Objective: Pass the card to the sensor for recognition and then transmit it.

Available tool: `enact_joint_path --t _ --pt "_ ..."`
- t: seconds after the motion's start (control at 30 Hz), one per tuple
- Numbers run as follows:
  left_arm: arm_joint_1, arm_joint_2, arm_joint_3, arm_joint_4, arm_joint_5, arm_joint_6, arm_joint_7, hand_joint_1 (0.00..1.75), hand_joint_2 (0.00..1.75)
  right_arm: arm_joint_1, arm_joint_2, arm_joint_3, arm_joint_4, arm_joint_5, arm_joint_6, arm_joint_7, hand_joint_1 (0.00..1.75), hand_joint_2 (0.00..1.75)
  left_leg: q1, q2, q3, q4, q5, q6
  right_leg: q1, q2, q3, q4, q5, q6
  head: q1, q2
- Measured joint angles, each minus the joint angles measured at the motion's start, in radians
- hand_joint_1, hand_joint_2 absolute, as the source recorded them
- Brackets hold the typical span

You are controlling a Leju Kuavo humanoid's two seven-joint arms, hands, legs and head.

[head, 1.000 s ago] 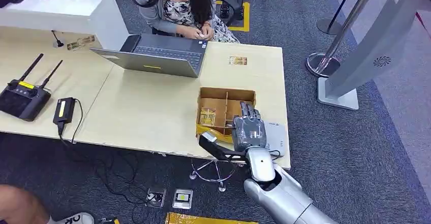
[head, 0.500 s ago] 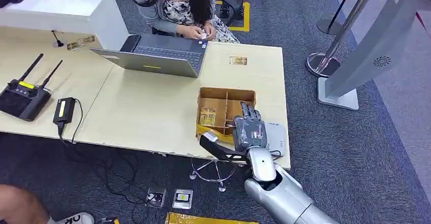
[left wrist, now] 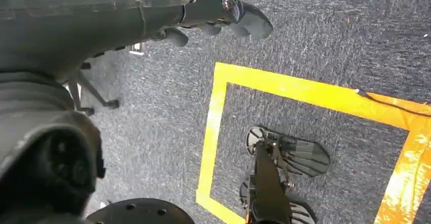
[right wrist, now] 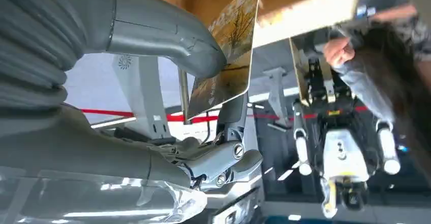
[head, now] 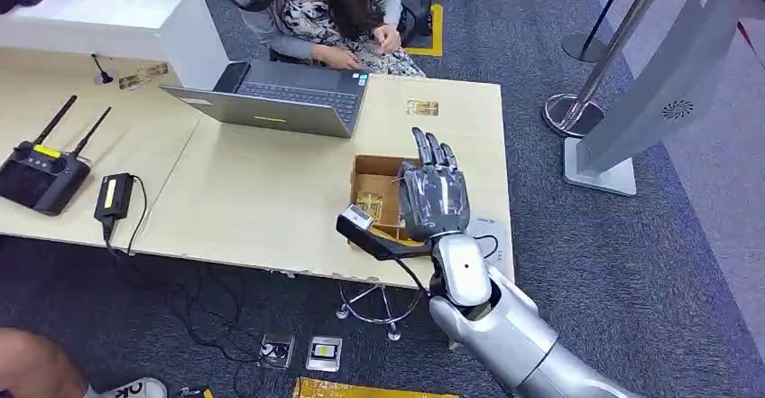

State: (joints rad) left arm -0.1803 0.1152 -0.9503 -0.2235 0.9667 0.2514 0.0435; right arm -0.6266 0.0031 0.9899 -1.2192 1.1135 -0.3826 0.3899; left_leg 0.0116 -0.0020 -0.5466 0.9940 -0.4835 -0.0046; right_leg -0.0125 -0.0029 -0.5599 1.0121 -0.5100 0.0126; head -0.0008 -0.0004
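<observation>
- No writing on the card point(right wrist: 226, 56) can be read; its face shows a yellow-brown picture.
- Beneath the right robot hand point(head: 435, 201) sits a divided cardboard box point(head: 379, 186) on the tabletop point(head: 262, 190). Beyond the robot hand are a laptop point(head: 280, 98) and a seated person point(head: 316, 10).
- The right robot hand pinches the card between thumb point(right wrist: 167, 38) and fingers.
- The left robot hand point(left wrist: 223, 16) hangs over the carpet, fingers open, holding nothing.

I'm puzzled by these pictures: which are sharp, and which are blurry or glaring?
Head view: evenly lit and sharp, soft shadows on the table. Right wrist view: card crisp, the person behind blurred, glare at the clear cover. Left wrist view: dim, the left hand dark against the carpet.
</observation>
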Motion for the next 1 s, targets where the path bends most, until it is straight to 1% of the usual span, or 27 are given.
enact_joint_path --t 0.17,0.43,0.47,0.5,0.67,1.0 --pt "-0.006 -0.004 -0.004 0.0 -0.004 -0.001 0.002 0.0 0.0 -0.018 0.013 -0.004 -0.005 -0.024 -0.022 -0.016 1.75 1.75 0.0 0.0 0.0 0.0 0.0 0.0 0.0 0.0 0.0 0.0 0.0 0.0 0.0 0.0" --pt "-0.014 -0.007 -0.005 0.0 -0.018 -0.009 0.014 0.0 0.0 -0.042 0.022 -0.005 0.003 -0.057 -0.013 -0.024 1.75 1.75 0.0 0.0 0.0 0.0 0.0 0.0 0.0 0.0 0.0 0.0 0.0 0.0 0.0 0.0" --pt "-0.026 -0.01 -0.012 0.0 -0.028 -0.01 0.022 0.0 0.0 -0.089 0.04 -0.005 0.057 -0.113 0.004 -0.031 1.75 1.75 0.0 0.0 0.0 0.0 0.0 0.0 0.0 0.0 0.0 0.0 0.0 0.0 0.0 0.0" --pt "-0.031 -0.013 -0.013 0.0 -0.032 -0.01 0.028 0.0 0.0 -0.112 0.05 -0.007 0.093 -0.129 0.004 -0.039 1.75 1.75 0.0 0.0 0.0 0.0 0.0 0.0 0.0 0.0 0.0 0.0 0.0 0.0 0.0 0.0" --pt "-0.042 -0.02 -0.029 0.0 -0.047 -0.021 0.043 0.0 0.0 -0.169 0.081 -0.013 0.179 -0.136 0.01 -0.044 1.75 1.75 0.0 0.0 0.0 0.0 0.0 0.0 0.0 0.0 0.0 0.0 0.0 0.0 0.0 0.0" --pt "-0.048 -0.029 -0.03 0.0 -0.047 -0.02 0.045 0.0 0.0 -0.198 0.121 -0.013 0.244 -0.145 0.015 -0.043 1.75 1.75 0.0 0.0 0.0 0.0 0.0 0.0 0.0 0.0 0.0 0.0 0.0 0.0 0.0 0.0"
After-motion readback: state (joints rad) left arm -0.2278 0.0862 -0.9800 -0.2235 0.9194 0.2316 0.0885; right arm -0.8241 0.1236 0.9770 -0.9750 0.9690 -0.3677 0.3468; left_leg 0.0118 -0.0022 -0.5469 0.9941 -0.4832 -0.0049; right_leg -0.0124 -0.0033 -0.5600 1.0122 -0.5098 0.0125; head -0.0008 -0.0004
